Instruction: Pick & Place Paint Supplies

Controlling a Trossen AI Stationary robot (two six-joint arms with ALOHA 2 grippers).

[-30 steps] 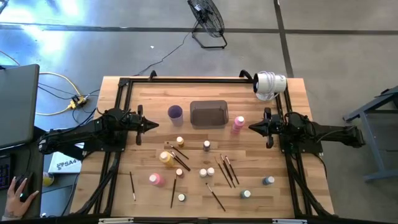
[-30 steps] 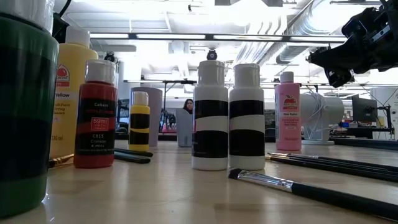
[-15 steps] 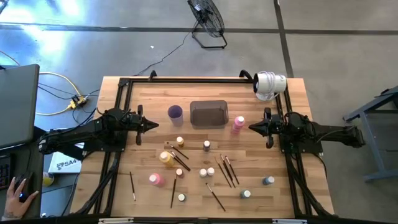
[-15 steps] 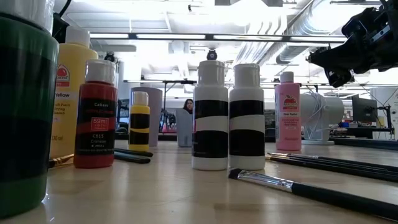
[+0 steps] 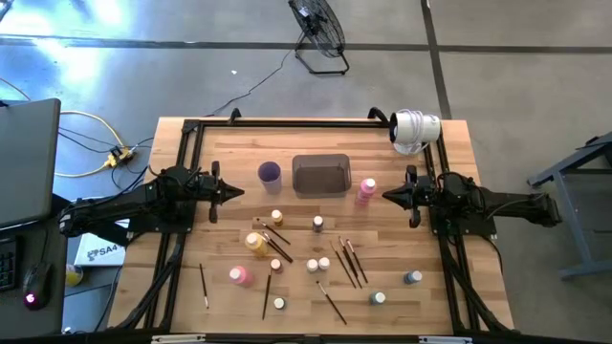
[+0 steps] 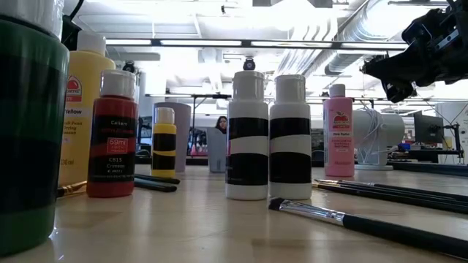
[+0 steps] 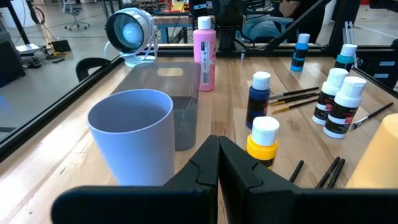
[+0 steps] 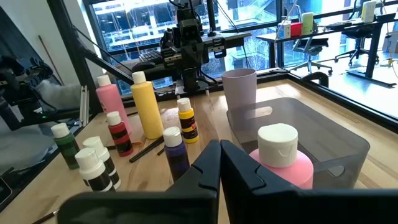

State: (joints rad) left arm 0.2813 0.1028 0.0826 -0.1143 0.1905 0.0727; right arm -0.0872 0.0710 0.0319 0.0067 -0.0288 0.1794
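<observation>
The paint supplies lie scattered on the near half of the wooden table. A pink bottle (image 5: 367, 189) stands beside the dark grey tray (image 5: 321, 176). A yellow-orange bottle (image 5: 256, 243) and another pink one (image 5: 239, 275) stand farther toward me. Several tiny white-capped bottles (image 5: 318, 264) stand upright among thin dark brushes (image 5: 349, 263) that lie flat. My left gripper (image 5: 239, 192) hovers shut at the left, pointing level at the purple cup (image 7: 134, 140). My right gripper (image 5: 385, 196) hovers shut at the right, just to the right of the pink bottle (image 8: 283, 155).
A white lamp-like device (image 5: 415, 128) sits at the table's far right corner. A black metal frame (image 5: 287, 122) runs around the table's edges. The strip between cup, tray and the far frame rail holds nothing. A fan (image 5: 320, 29) stands on the floor beyond.
Both arms have kept still and nothing on the table has moved. A person's hand that lay on a mouse off the table's near left has gone out of view.
</observation>
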